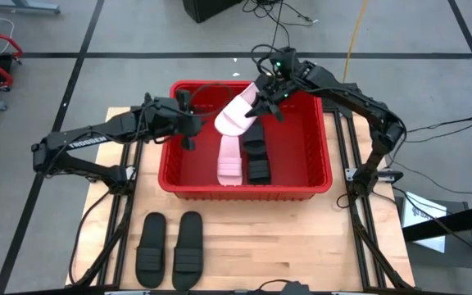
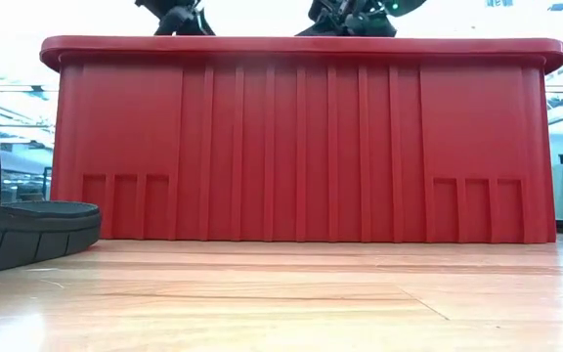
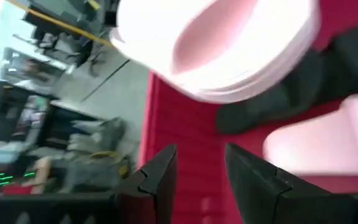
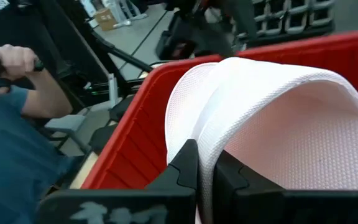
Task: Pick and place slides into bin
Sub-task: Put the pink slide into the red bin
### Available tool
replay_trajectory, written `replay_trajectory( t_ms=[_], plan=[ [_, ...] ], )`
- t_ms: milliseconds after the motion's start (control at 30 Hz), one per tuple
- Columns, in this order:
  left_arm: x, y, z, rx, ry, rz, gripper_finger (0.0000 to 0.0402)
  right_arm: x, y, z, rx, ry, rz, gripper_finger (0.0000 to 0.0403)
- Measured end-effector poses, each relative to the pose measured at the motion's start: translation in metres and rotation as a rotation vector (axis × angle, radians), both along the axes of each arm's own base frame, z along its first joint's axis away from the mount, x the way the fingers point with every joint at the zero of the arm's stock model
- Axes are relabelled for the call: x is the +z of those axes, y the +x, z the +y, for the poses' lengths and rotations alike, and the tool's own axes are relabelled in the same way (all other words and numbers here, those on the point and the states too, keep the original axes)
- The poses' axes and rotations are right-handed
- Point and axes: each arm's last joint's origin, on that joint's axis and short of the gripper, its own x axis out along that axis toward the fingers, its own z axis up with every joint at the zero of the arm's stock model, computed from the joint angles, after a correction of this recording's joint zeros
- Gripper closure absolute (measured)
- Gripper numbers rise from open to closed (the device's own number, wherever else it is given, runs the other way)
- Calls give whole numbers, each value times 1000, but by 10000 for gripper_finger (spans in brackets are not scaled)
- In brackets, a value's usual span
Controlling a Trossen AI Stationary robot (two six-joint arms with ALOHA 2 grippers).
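Observation:
The red bin (image 1: 318, 176) stands mid-table. Inside it lie a pale pink slide (image 1: 229, 161) and two black slides (image 1: 257, 156). My right gripper (image 1: 262, 100) is shut on a second pale pink slide (image 1: 236, 116), held over the bin's far part. My left gripper (image 1: 188, 124) is open and empty over the bin's left part, just left of the held slide; its fingers (image 3: 160, 174) stand apart below that slide (image 3: 216, 43). Two black slides (image 1: 150, 248) (image 1: 188, 248) lie flat on the table in front of the bin. My right gripper pinches a thin edge of the pale slide (image 4: 205, 146) between its two fingers, at the slide's far right end. The fingers come slanting down from the table's far right. The slide is lifted clear and slopes down toward the bin's left wall, with its strap opening (image 1: 231, 124) at its upper end.
The bin's tall near wall (image 2: 301, 137) fills the low view, with a black slide (image 2: 18, 220) at its left. A person's hand and blue sleeve (image 4: 11, 118) show beyond the table. Bare wood (image 1: 301, 246) lies in front of the bin, to the right.

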Motion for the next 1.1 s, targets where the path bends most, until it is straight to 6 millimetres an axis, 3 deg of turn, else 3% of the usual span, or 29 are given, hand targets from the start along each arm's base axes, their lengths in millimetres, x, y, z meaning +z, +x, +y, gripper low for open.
replay_trajectory(
  t_ms=[267,500,733,1100],
  plan=[
    [1,12,-7,82,198,50,256,-10,3,-6,-35,10,45,400],
    [6,17,-14,34,227,-1,256,-10,4,-6,-49,-12,45,399],
    [-6,34,-15,-62,211,24,256,-9,12,2,-23,-25,21,399],
    [-18,60,-11,-48,304,33,256,-9,20,16,16,-26,24,399]
  ],
)
